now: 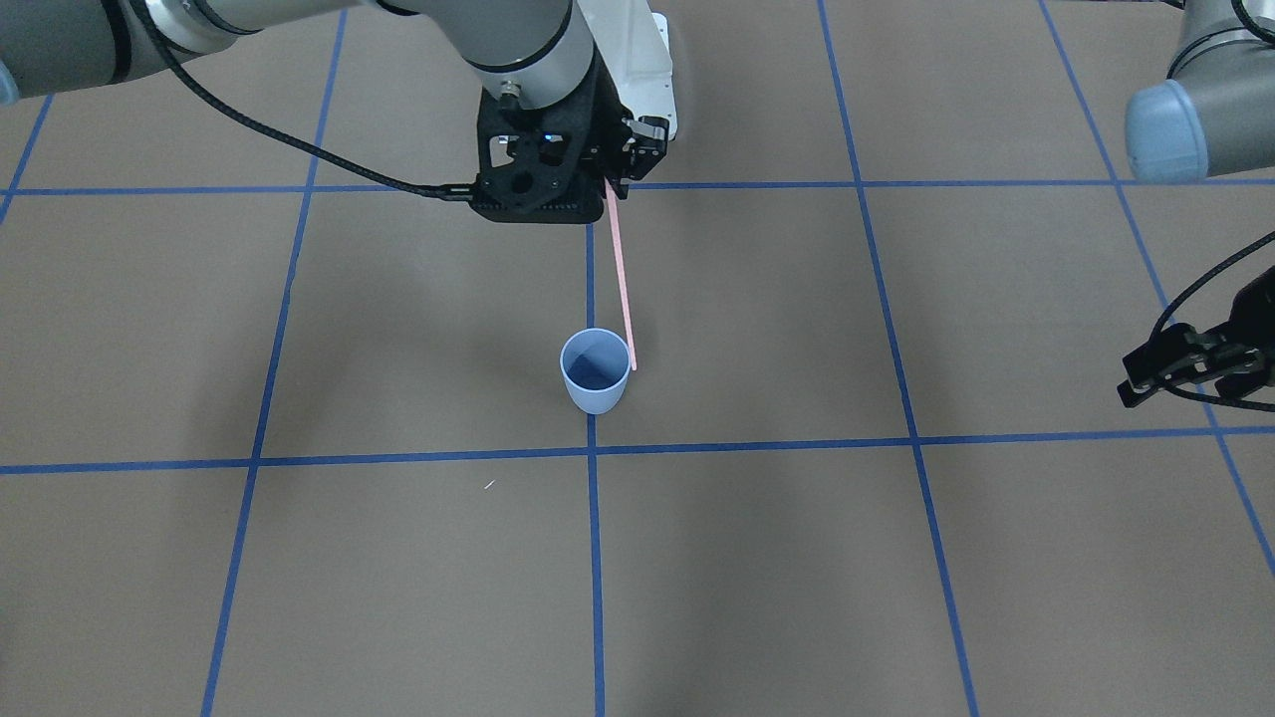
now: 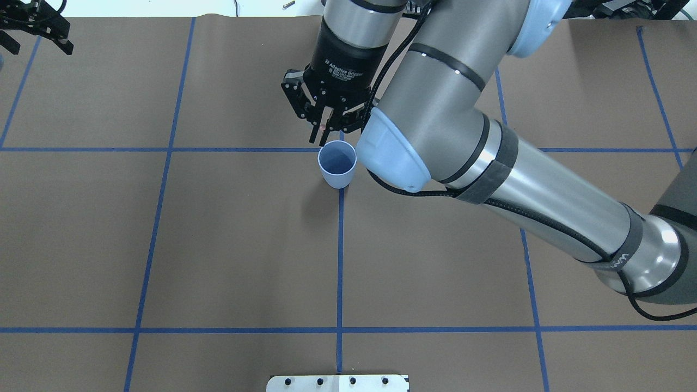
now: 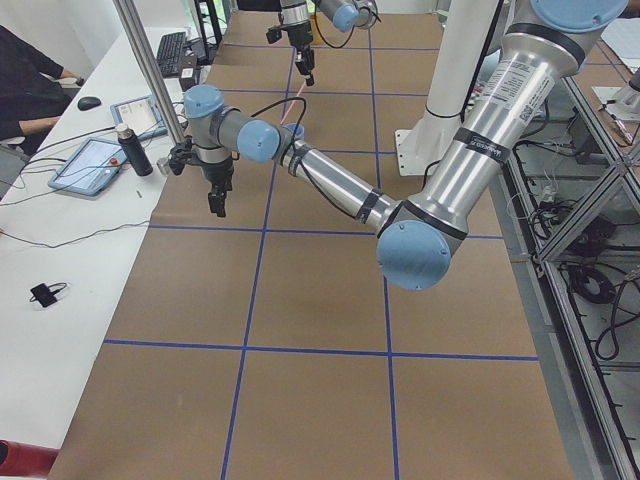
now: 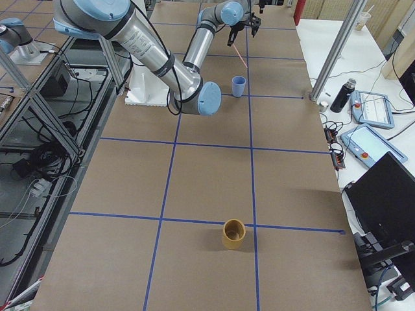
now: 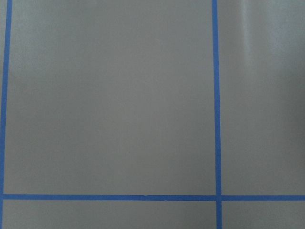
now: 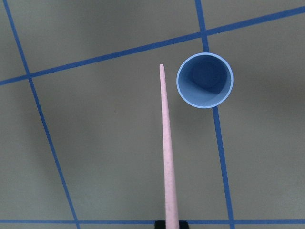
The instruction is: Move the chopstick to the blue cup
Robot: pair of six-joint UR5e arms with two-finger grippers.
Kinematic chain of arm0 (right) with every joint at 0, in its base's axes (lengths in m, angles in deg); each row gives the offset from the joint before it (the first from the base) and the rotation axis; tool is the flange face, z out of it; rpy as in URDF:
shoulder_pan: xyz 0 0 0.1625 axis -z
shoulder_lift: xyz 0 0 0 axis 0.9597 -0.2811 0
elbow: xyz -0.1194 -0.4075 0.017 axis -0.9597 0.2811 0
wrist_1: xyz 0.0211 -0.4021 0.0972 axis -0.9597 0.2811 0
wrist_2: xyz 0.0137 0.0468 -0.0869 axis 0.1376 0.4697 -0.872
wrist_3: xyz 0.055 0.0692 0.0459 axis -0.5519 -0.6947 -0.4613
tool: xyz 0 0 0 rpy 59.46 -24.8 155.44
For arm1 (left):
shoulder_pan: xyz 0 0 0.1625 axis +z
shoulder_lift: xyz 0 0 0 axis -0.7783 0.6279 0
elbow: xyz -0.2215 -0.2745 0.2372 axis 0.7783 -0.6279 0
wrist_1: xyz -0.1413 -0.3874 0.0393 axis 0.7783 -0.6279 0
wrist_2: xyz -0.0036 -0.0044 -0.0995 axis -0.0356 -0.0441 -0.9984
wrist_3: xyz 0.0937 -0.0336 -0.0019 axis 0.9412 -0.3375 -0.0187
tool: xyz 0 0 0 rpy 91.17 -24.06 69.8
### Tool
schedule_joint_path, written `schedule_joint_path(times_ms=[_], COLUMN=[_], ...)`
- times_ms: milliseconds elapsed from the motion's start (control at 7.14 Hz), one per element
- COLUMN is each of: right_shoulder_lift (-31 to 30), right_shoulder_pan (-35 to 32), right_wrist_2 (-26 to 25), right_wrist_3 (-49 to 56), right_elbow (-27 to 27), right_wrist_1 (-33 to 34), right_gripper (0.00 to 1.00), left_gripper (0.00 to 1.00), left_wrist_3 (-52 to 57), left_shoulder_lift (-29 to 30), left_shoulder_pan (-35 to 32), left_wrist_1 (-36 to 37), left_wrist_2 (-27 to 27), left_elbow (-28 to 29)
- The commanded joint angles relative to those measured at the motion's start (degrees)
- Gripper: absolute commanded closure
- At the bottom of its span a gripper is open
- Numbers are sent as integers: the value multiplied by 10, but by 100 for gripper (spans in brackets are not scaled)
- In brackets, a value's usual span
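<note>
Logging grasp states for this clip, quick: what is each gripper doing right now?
Left gripper: open, holding nothing.
Right gripper: closed on the chopstick.

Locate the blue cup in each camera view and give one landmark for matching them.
Front-facing: blue cup at centre.
Overhead: cup upper centre, just below the right gripper.
Left: cup far, near top, just past the near arm.
Right: cup upper centre.
Left wrist: not in it.
Right wrist: cup upper right, beside the chopstick tip.
Landmark: the blue tape line running under the cup.
</note>
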Motion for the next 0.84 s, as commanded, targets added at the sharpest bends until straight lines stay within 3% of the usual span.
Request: schedule_joint_path(times_ms=[0, 701], right_shoulder_lift=[-13, -69], right_shoulder_pan=[17, 8], right_wrist_2=[4, 10], right_wrist_3=[-5, -7], right_elbow=[10, -27], right_wrist_1=[-12, -12], right_gripper=[100, 100], left_gripper=[2, 2], left_wrist_3=[1, 1], left_shoulder_lift=[1, 3], left_shoulder_pan=[-1, 0], left_wrist_1=[-2, -2], left_wrist_2=[0, 0], left_elbow=[7, 10])
